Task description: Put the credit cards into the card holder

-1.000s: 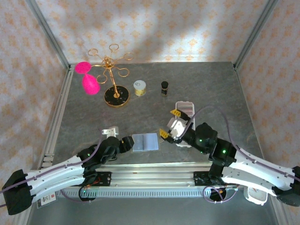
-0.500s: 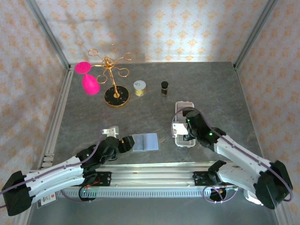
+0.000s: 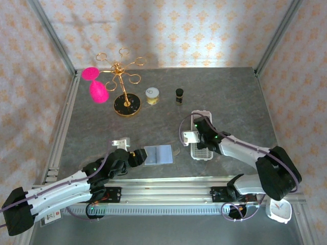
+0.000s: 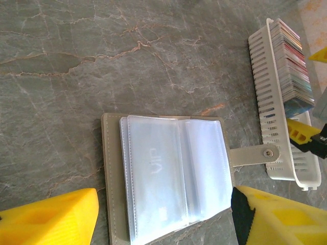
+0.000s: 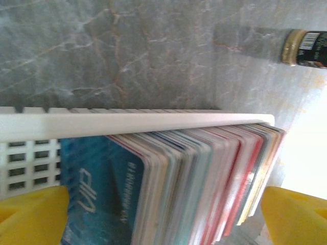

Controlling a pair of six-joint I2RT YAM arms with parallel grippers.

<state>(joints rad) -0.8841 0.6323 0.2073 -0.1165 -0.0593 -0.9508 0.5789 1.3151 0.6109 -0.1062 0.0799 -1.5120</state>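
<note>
step in hand: fetching a card from the tray, judging by the poses; no card lifted yet.
right gripper [image 5: 163,217]: released, jaws wide, nothing grasped; poised close over the white tray [image 5: 127,125].
credit cards [image 5: 194,173]: standing on edge in a tight row inside the tray, directly between the right fingers; blue-faced one at one end of the row.
left gripper [image 4: 163,219]: jaws spread either side of the holder's near end; pinching or merely flanking, cannot tell.
card holder [image 4: 173,173]: lying open and flat just ahead of the left gripper, snap tab pointing toward the tray; beside the tray, apart from the right gripper.
sleeves [image 4: 204,163]: clear, facing up; pale lettering showing through one, perhaps a card already in.
next move: narrowing onto a single card at the row's end, closing on its edges, lifting clear of the tray wall, then carrying across to a sleeve mouth.
risk: tight packing, so two cards likely to rise together.
</note>
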